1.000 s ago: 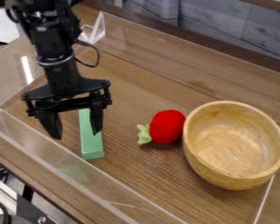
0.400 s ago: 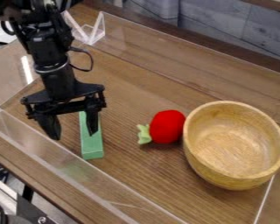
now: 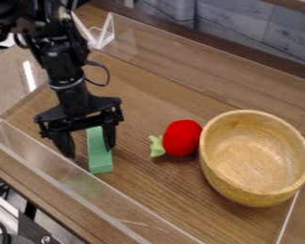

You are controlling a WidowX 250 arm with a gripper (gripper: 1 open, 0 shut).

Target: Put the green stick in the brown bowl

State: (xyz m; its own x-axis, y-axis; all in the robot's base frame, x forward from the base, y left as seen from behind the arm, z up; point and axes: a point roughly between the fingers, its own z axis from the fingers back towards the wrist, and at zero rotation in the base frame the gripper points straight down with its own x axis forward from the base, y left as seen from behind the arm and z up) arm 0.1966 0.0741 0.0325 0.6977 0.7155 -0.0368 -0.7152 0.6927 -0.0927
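The green stick (image 3: 100, 154) lies flat on the wooden table at the left, its long side running toward the front edge. My gripper (image 3: 88, 139) hangs from the black arm directly over the stick's far end. It is open, with one finger on each side of the bar. Its fingertips (image 3: 113, 136) are down near the table surface, and the jaws hold nothing. The brown bowl (image 3: 213, 133) stands empty at the right, well apart from the stick.
A red strawberry-like ball (image 3: 183, 136) with a small green leaf sits between the stick and the bowl. A clear plastic wall (image 3: 66, 186) runs along the front edge. Another clear panel (image 3: 108, 31) stands at the back left.
The gripper has shifted slightly right and lowered around the stick's far end, staying open. The stick, ball and bowl have not moved.
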